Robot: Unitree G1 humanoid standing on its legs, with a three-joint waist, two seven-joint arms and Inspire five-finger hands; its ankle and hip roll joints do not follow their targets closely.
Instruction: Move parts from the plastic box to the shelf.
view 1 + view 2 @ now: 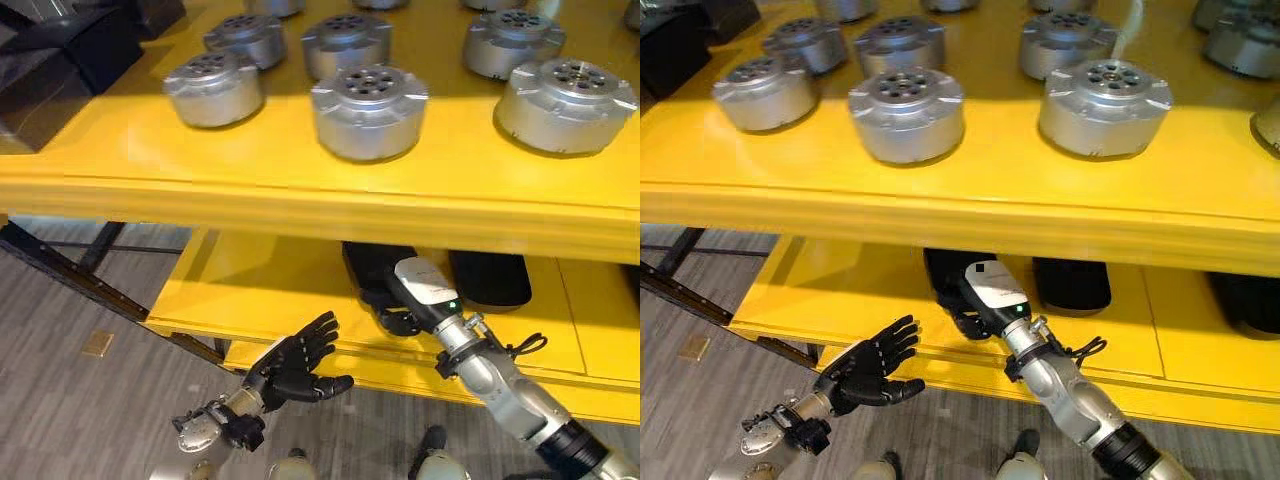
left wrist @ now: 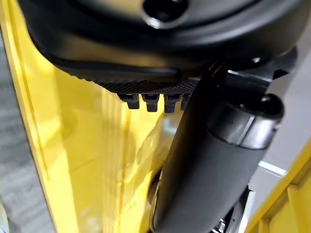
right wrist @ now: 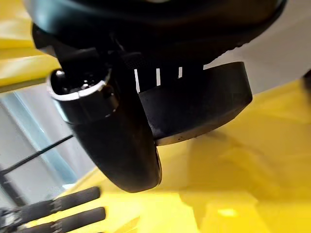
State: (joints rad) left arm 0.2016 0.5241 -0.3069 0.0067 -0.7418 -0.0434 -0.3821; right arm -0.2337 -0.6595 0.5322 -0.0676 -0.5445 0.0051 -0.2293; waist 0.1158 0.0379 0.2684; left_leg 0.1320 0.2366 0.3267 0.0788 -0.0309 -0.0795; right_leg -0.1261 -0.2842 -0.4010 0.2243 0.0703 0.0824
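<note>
— Fingers? Left hand (image 1: 296, 368) splayed, released, before the lower shelf (image 1: 260, 290). Right hand (image 1: 398, 318) reaches under, at a black part (image 1: 375, 268); grip hidden, cannot tell.

— Other parts? Silver parts (image 1: 369, 108) on the upper shelf (image 1: 300, 190), far ones cut off.

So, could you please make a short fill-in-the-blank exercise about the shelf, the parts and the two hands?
1. The silver parts stand on the ____ level of the yellow shelf.
2. The right hand reaches onto the ____ level, at a black part.
3. The left hand hangs in front of the shelf with its fingers ____.

Missing words: upper; lower; open
</note>
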